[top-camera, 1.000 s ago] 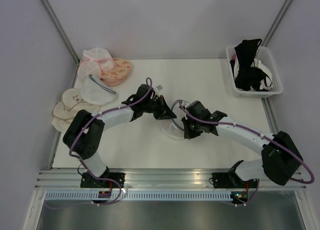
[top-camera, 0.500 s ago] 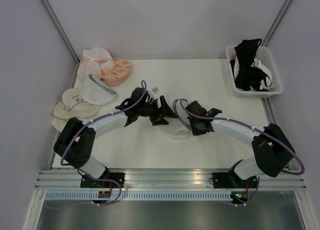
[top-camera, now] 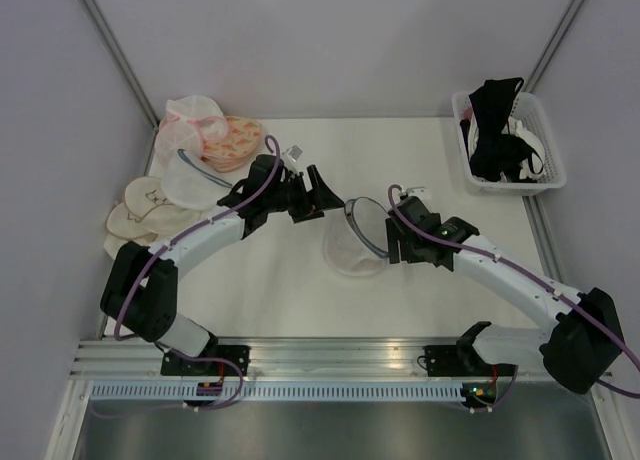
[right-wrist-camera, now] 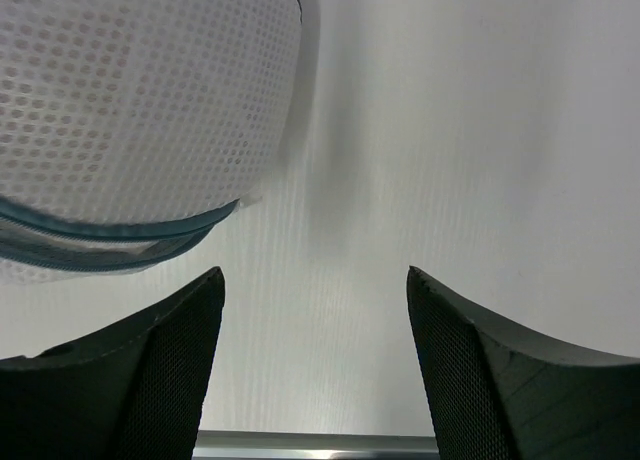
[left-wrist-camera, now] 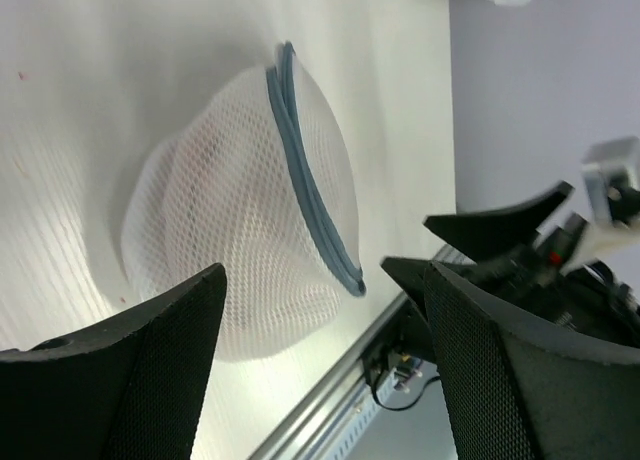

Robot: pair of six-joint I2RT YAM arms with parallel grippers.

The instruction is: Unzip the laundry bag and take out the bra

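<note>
The laundry bag (top-camera: 352, 246), a white mesh dome with a dark grey-blue zipper rim (top-camera: 362, 220), lies on the table between my two grippers. My left gripper (top-camera: 327, 195) is open just to its upper left, with nothing between its fingers. My right gripper (top-camera: 393, 242) is open close to the bag's right side, also holding nothing. In the left wrist view the bag (left-wrist-camera: 230, 230) lies beyond the open gripper (left-wrist-camera: 322, 280), and a faint pink tint shows through the mesh. In the right wrist view the bag (right-wrist-camera: 140, 90) fills the upper left, ahead of the open gripper (right-wrist-camera: 313, 275). The bra itself is hidden.
A white basket (top-camera: 545, 145) with black bras stands at the back right corner. At the back left lie a pink mesh pouch (top-camera: 190, 120), an orange patterned bra (top-camera: 238, 140), another white pouch (top-camera: 195, 180) and flat cream cups (top-camera: 140, 215). A metal rail (top-camera: 340, 355) runs along the near edge.
Both grippers were shut at the bag and have opened and let it go. The left drew back toward the upper left, the right toward the right. The bag now lies free.
</note>
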